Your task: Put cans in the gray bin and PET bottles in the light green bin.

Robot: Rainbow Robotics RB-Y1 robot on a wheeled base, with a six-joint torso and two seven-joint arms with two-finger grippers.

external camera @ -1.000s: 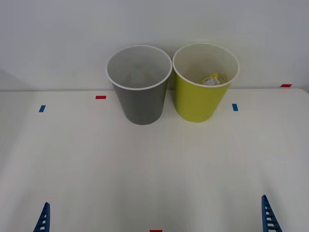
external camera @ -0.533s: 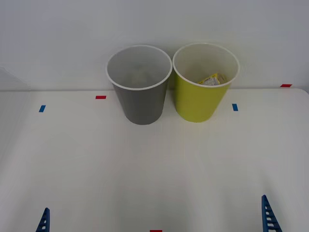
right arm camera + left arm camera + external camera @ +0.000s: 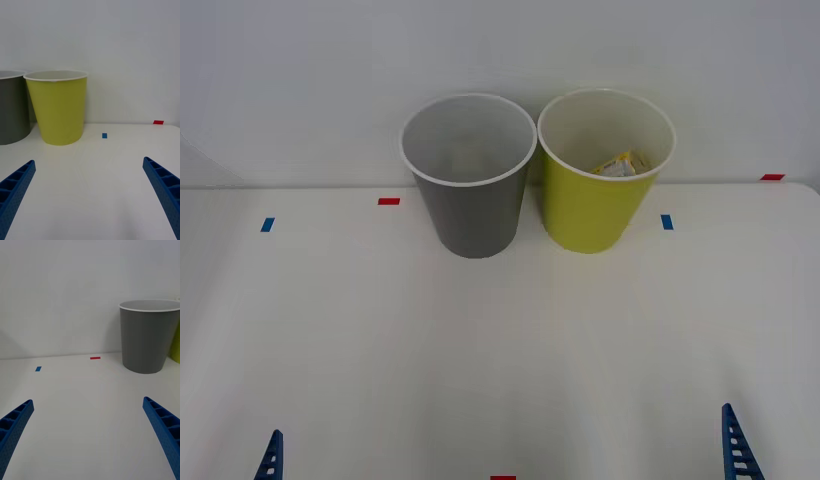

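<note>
Bottle (image 3: 621, 164) apparently inside light green bin (image 3: 595, 205), grippers parked

A gray bin (image 3: 472, 215) with a white rim sits beside a yellow-green bin (image 3: 590, 210), also white-rimmed, holding a yellow-labelled bottle (image 3: 618, 164). My white bench (image 3: 500, 350) carries small red and blue tape marks (image 3: 388, 201). My claw fingers (image 3: 165, 185) are ribbed blue.

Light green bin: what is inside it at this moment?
Inside the light green bin, a yellow-labelled PET bottle lies against the far inner wall. The bin's near wall hides its floor, so anything lower down cannot be seen.
</note>
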